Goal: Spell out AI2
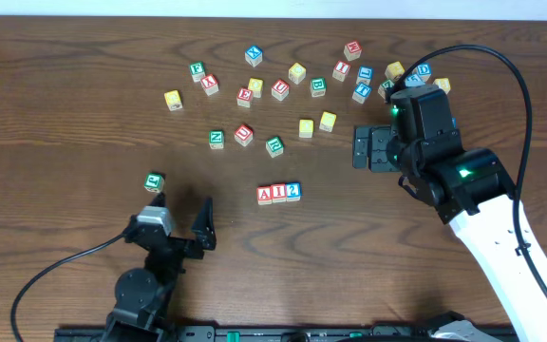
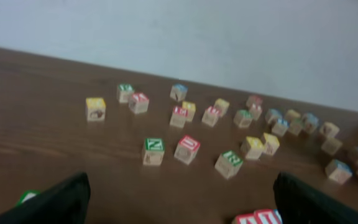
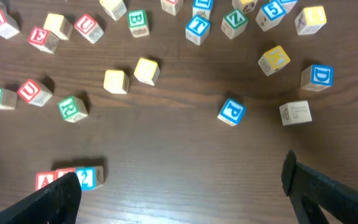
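Note:
Three wooden cubes stand in a row at the table's middle: red A (image 1: 265, 195), red I (image 1: 279, 194), blue 2 (image 1: 293, 192), touching side by side. My left gripper (image 1: 180, 215) is open to their left, empty; its view catches the A (image 2: 246, 219) and I (image 2: 267, 216) at the bottom edge beside its right finger (image 2: 316, 202). My right gripper (image 1: 361, 149) hangs open and empty to the row's upper right. In its view the 2 (image 3: 87, 177) and A (image 3: 44, 180) show, with the I partly behind the left finger (image 3: 42, 202).
Several loose letter cubes lie scattered across the back of the table, from a yellow one (image 1: 173, 99) to a cluster near the right arm (image 1: 394, 70). A green-marked cube (image 1: 155, 181) sits just beside my left gripper. Black cables trail off both arms.

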